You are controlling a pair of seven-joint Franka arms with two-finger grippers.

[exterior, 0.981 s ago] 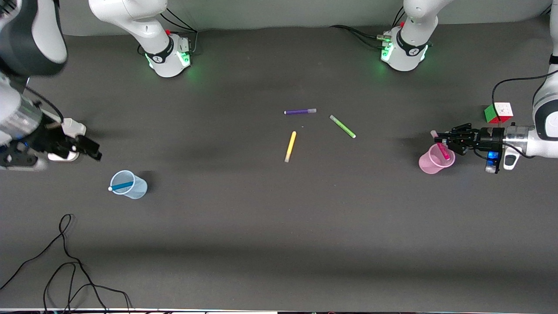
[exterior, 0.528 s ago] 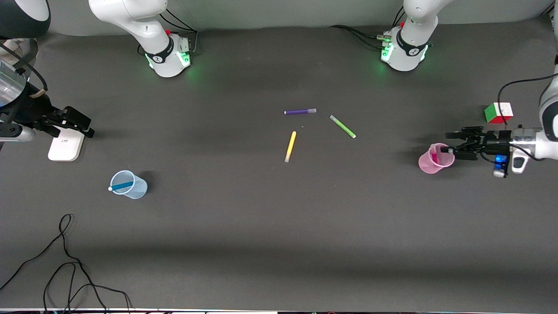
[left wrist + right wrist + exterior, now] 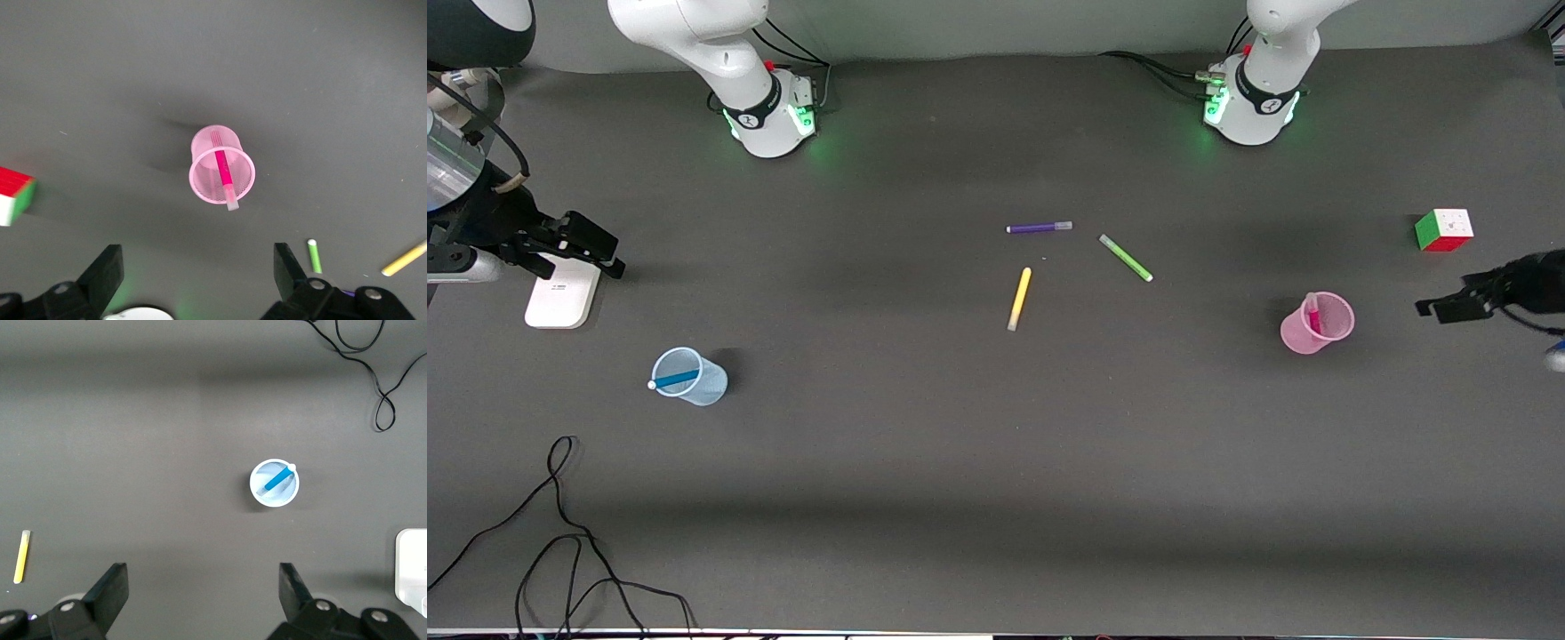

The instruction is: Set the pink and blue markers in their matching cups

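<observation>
The pink marker (image 3: 1312, 313) leans in the pink cup (image 3: 1318, 324) and the blue marker (image 3: 675, 380) in the blue cup (image 3: 690, 376), each clear of its empty gripper, left gripper (image 3: 1449, 308) and right gripper (image 3: 591, 244), fingers spread apart, seemingly finished.

Pink cup (image 3: 1317, 324), blue cup (image 3: 689, 376)

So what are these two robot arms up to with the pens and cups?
They are sorting markers by colour. The pink marker stands in the pink cup and the blue marker in the blue cup. Neither arm holds anything: the left gripper is open beside the pink cup, and the right gripper is open over a white block. Purple, green and yellow pens lie mid-table.
</observation>
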